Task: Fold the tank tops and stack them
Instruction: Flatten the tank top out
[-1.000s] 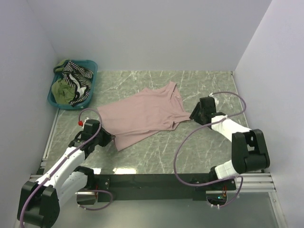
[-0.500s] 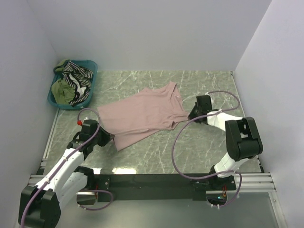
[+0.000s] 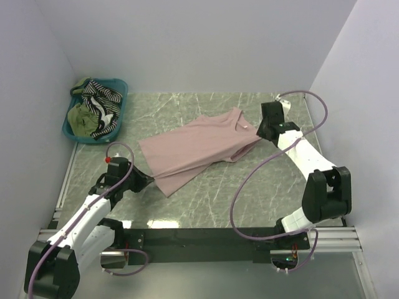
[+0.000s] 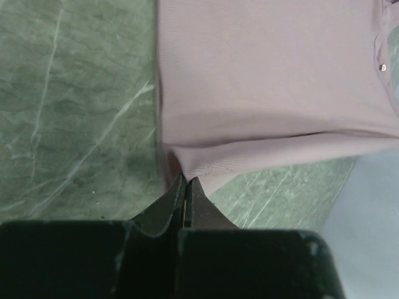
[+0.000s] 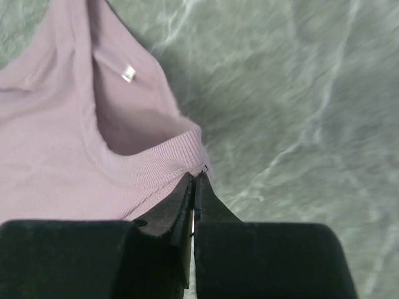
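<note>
Left jaws are pinching pink tank top (image 3: 196, 146) at its hem; right jaws are clamping its shoulder strap; cloth is lying spread across bench (image 3: 249, 199).

Soft, even light is filling the overhead view, leaving only faint shadows. In the right wrist view the marble table (image 5: 299, 93) is smearing with motion blur at upper right. The left gripper (image 4: 186, 182) and right gripper (image 5: 194, 177) are sitting dark and featureless along the bottom edges.
</note>
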### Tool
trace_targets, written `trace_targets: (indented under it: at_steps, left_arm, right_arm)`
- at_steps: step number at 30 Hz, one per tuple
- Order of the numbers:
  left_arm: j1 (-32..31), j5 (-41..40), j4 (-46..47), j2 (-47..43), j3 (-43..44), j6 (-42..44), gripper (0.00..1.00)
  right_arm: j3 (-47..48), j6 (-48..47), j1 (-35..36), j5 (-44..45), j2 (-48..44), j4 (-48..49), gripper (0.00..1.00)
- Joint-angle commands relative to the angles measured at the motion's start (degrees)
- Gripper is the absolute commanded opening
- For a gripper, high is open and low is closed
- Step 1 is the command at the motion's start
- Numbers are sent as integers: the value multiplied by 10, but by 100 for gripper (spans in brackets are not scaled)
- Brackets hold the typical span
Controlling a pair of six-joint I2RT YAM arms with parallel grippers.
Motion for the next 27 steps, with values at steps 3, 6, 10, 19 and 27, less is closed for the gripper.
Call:
trace_targets:
  at_steps: [3, 6, 10, 19, 27]
  left_arm:
    - [-17, 18, 28, -1, -31, 7, 1]
    - [-37, 21, 36, -2, -45, 0, 1]
    - [-93, 22, 62, 2, -54, -16, 1]
    - [-224, 15, 131, 44, -44, -43, 1]
    - [-424, -43, 183, 177, 48, -59, 1]
  right_arm:
    - [33, -56, 12, 108, 26, -89, 7]
    - [13, -51, 14, 105, 51, -73, 25]
    - [-9, -42, 12, 105, 66, -52, 46]
    - [-111, 41, 30, -54, -31, 66, 53]
    - [-252, 164, 194, -47, -154, 112, 51]
